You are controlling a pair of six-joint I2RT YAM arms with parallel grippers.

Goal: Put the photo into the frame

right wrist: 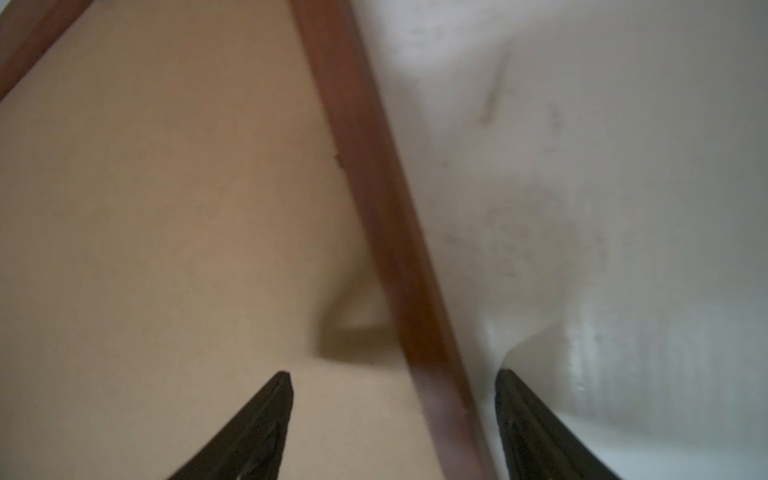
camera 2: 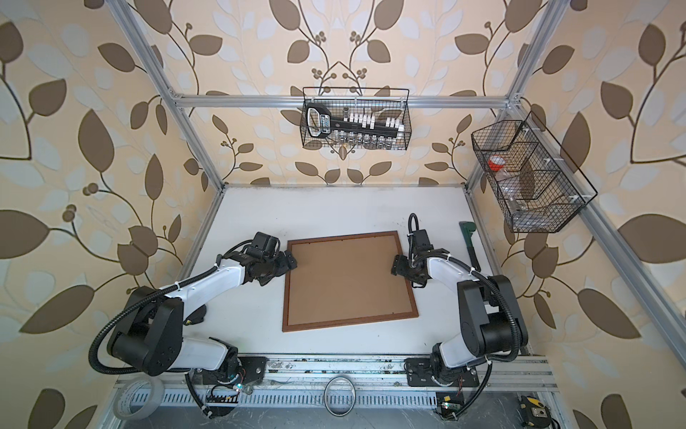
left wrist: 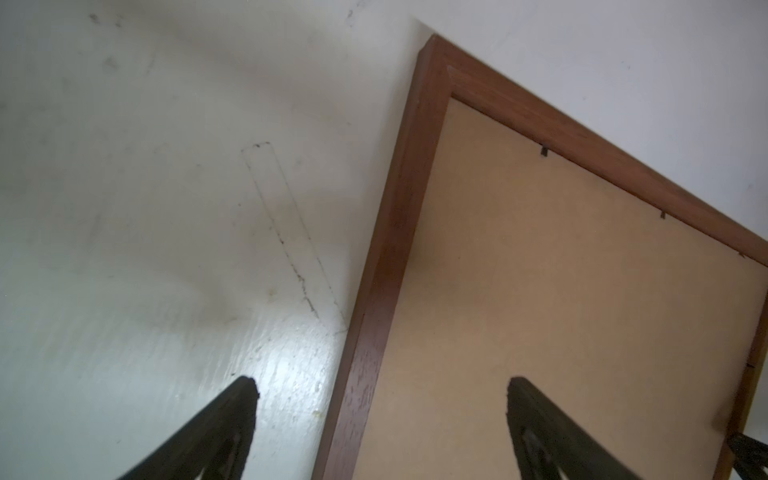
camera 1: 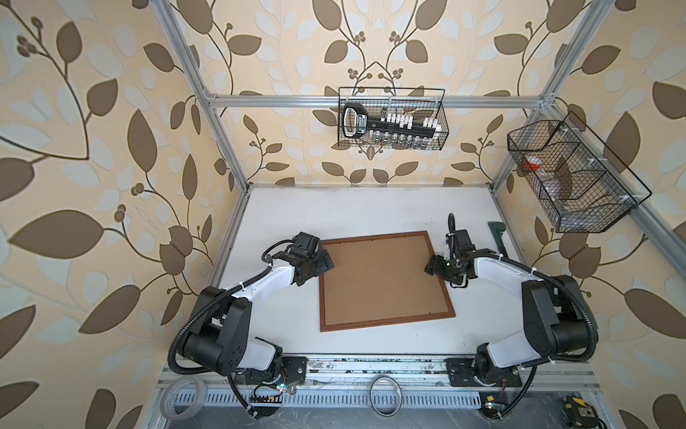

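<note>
White table (camera 1: 334, 208), frame (camera 1: 375, 236); left tool (left wrist: 381, 382), right tool (right wrist: 392, 374) agape, empty; clips (left wrist: 543, 150) wrist-view only

The frame (left wrist: 386, 266) — reddish wood, smooth and faintly glossy — surrounds matt brown board (camera 1: 382, 276).

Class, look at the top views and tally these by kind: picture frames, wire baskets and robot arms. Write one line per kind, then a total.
Picture frame: 1
Wire baskets: 2
Robot arms: 2
Total: 5
</note>
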